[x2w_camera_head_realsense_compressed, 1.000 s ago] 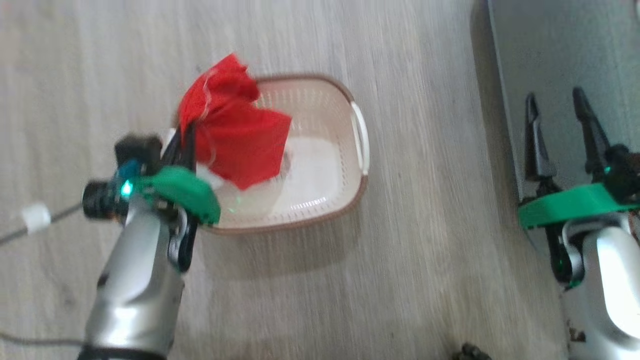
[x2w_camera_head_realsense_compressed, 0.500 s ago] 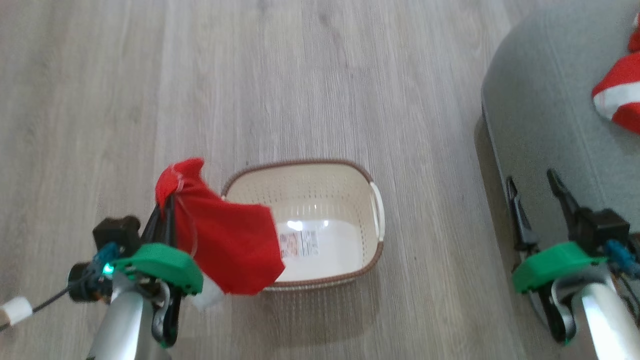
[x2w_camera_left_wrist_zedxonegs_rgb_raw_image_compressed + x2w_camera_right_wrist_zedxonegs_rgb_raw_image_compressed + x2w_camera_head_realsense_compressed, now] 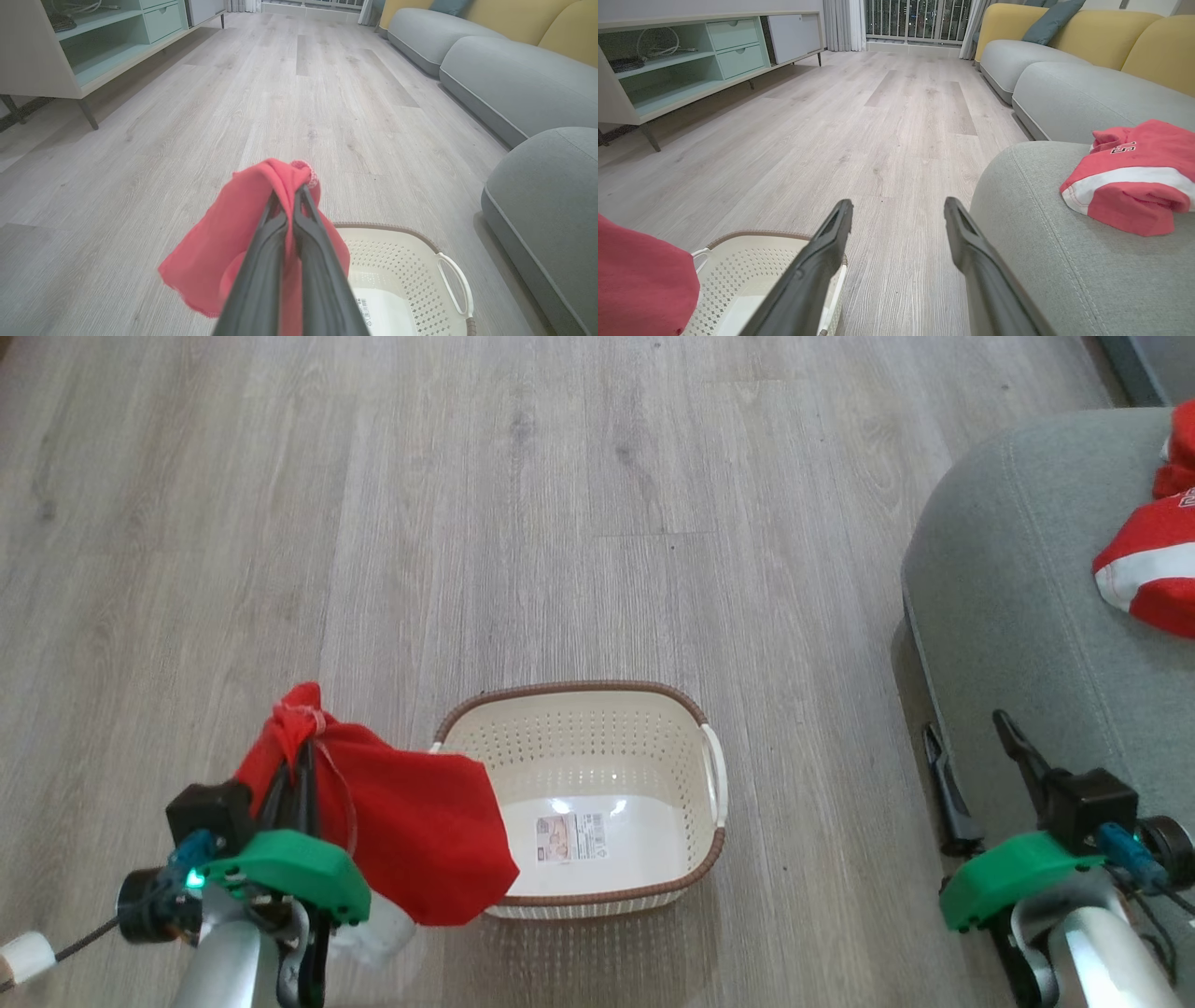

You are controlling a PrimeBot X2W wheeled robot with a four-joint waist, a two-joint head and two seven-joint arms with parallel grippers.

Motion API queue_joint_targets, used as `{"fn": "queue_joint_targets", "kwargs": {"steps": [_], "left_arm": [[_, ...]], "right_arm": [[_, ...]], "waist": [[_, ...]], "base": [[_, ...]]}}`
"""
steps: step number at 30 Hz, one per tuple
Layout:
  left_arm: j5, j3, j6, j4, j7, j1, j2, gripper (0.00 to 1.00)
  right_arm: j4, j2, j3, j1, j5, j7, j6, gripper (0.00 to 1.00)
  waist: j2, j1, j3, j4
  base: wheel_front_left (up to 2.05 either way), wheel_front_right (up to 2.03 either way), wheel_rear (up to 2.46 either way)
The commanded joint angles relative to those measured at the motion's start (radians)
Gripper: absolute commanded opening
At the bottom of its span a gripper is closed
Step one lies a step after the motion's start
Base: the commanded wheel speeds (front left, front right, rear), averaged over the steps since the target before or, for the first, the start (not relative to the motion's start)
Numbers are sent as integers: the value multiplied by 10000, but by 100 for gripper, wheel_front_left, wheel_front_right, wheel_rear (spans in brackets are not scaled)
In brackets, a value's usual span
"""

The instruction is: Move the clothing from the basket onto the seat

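My left gripper (image 3: 297, 761) (image 3: 287, 191) is shut on a red piece of clothing (image 3: 411, 835) (image 3: 219, 254), which hangs from the fingertips over the basket's left end. The cream basket (image 3: 709, 784) (image 3: 397, 259) (image 3: 756, 266) stands on the floor with only a label sticker inside. Another red and white piece of clothing (image 3: 1153, 569) (image 3: 1129, 182) lies on the grey seat (image 3: 1008, 607) (image 3: 1055, 252) at the right. My right gripper (image 3: 971, 737) (image 3: 899, 207) is open beside the seat's front corner, holding nothing.
Pale wooden floor (image 3: 560, 523) stretches around the basket. In the wrist views a low green and white cabinet (image 3: 682, 70) runs along the left wall, and more grey sofa seats (image 3: 1073, 93) with yellow backs line the right.
The head camera has tilted up, so the whole picture shifted down. My left gripper has carried the red clothing out of the basket to its left end. The right gripper stays open.
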State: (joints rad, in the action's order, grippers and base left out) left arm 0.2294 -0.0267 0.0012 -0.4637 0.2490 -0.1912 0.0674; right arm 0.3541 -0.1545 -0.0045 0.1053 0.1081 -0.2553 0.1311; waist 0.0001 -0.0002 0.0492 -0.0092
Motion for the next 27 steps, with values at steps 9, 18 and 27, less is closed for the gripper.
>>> {"fn": "queue_joint_targets", "kwargs": {"steps": [9, 18, 27], "left_arm": [[158, 270, 54, 431, 123, -193, 275, 0], [194, 18, -88, 617, 101, -138, 273, 0], [-103, -1489, -877, 1861, -622, -536, 165, 0]], "right_arm": [[-221, -33, 214, -25, 64, -65, -4, 100], [-324, 35, 627, 15, 6, -65, -4, 100], [-449, -649, 4645, 1323, 852, -65, -4, 100]], "waist": [[-1, 2, -126, 12], [-1, 2, -253, 13], [-1, 2, -343, 174]], "base": [[0, 0, 0], [0, 0, 0], [0, 0, 0]]}}
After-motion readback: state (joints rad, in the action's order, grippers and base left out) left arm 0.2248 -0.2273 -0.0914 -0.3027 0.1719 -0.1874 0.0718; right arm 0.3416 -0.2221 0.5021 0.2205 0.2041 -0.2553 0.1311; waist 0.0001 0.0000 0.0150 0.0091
